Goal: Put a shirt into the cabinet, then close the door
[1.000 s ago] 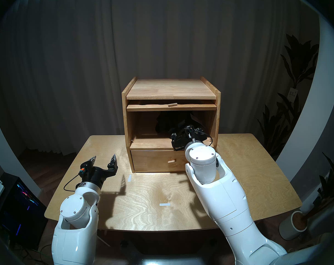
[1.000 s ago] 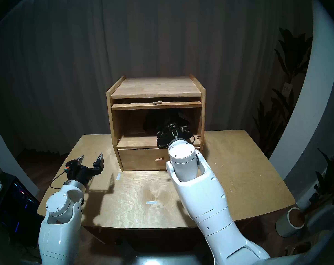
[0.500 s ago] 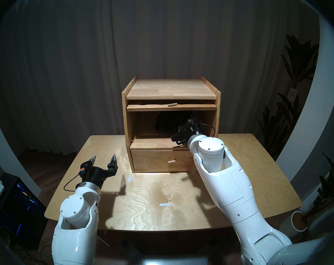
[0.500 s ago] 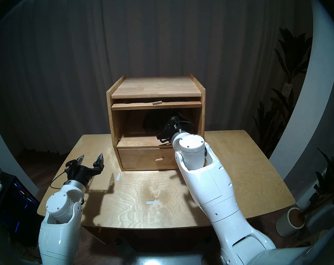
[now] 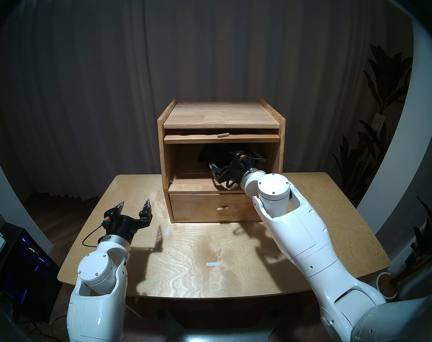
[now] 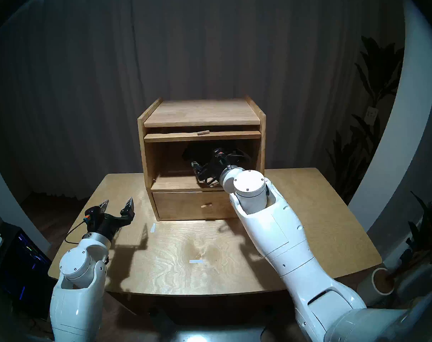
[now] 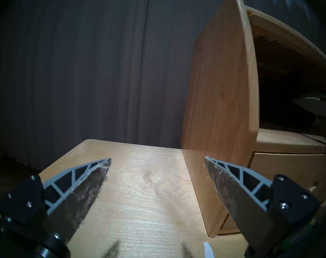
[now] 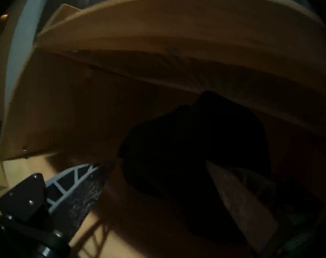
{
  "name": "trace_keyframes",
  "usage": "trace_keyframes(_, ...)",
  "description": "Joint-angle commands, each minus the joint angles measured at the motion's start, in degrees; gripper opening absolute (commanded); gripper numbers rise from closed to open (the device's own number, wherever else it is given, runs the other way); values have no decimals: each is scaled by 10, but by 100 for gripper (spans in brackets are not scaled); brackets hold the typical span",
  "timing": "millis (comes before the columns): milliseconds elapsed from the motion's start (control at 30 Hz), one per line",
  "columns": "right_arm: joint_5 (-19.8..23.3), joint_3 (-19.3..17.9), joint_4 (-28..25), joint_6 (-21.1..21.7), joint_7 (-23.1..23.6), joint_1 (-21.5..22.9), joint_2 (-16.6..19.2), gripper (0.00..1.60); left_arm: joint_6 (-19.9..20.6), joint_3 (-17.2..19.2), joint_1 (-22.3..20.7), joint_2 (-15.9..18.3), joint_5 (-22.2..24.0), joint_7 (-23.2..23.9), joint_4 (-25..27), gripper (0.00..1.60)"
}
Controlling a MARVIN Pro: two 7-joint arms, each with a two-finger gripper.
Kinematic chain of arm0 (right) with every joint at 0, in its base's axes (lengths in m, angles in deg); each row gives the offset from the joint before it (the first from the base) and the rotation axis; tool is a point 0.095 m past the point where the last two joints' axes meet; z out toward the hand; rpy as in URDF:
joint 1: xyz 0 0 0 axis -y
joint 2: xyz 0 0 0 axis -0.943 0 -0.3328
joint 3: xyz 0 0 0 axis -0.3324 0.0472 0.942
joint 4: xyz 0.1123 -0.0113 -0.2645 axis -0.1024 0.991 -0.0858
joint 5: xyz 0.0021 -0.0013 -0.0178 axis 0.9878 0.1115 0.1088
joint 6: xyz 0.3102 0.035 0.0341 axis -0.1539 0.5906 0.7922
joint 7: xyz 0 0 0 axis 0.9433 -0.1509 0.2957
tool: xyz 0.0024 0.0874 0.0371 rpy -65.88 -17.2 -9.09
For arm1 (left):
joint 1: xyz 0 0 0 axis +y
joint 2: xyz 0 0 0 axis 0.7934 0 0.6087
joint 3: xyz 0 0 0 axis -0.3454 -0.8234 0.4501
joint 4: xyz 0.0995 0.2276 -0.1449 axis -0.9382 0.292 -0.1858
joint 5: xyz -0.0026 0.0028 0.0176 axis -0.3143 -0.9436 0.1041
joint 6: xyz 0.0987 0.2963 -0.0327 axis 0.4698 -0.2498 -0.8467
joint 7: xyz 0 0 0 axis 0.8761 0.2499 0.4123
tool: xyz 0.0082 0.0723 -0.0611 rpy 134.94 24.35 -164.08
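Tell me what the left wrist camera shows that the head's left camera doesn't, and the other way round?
Only the left wrist view: the cabinet's outer side wall and the ribbed glass underside of the raised door.
Only the head view: the cabinet's flat top, the door's peg knob, and the right gripper, open inside the compartment.
Both: the open left gripper, the table and the drawer.

The black shirt [image 5: 211,154] sits bundled in the middle of the light wooden cabinet [image 5: 221,117], whose door [image 5: 221,137] lies raised flat under the top.
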Motion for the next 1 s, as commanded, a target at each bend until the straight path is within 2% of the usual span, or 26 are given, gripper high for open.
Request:
trace_keyframes(0, 4, 44, -71, 16, 56, -25, 16, 160, -3, 1, -4, 1, 0, 1, 11, 160)
trace_keyframes(133, 13, 47, -102, 30, 73, -54, 39, 160, -3, 1, -4, 1, 0, 1, 12, 160)
trace_keyframes(267, 7, 31, -125, 20, 59, -67, 55, 160, -3, 1, -4, 1, 0, 1, 11, 160)
trace_keyframes(300, -3, 34, -142, 13, 55, -71, 64, 160, -3, 1, -4, 1, 0, 1, 11, 160)
trace_keyframes(333, -8, 40, -130, -2, 63, -62, 65, 160, -3, 1, -4, 1, 0, 1, 11, 160)
trace_keyframes(433, -42, 64, -164, -15, 68, -64, 90, 160, -3, 1, -5, 1, 0, 1, 10, 160)
trace_keyframes(467, -51, 71, -159, -22, 69, -60, 91, 160, -3, 1, -5, 1, 0, 1, 9, 160)
trace_keyframes(500, -74, 81, -175, -20, 64, -62, 104, 160, -3, 1, -5, 1, 0, 1, 9, 160)
trace_keyframes(600, -106, 105, -190, -28, 66, -66, 117, 160, -3, 1, -5, 1, 0, 1, 8, 160)
trace_keyframes(633, -121, 114, -216, -28, 66, -76, 129, 160, -3, 1, -5, 1, 0, 1, 8, 160)
trace_keyframes(667, -129, 125, -199, -35, 70, -71, 128, 160, -3, 1, -5, 1, 0, 1, 7, 160)
trace_keyframes(733, -153, 139, -227, -32, 65, -88, 145, 160, -3, 1, -5, 1, 0, 1, 7, 160)
trace_keyframes(767, -160, 143, -224, -34, 68, -91, 153, 160, -3, 1, -5, 1, 0, 1, 7, 160)
trace_keyframes(900, -190, 135, -272, -36, 55, -109, 191, 160, -3, 0, -6, 1, 0, 0, 6, 160)
trace_keyframes(933, -194, 129, -253, -40, 52, -104, 182, 160, -2, 0, -6, 1, 0, 0, 5, 160)
trace_keyframes(967, -199, 124, -277, -43, 45, -104, 196, 160, -2, 0, -6, 1, 0, 0, 5, 160)
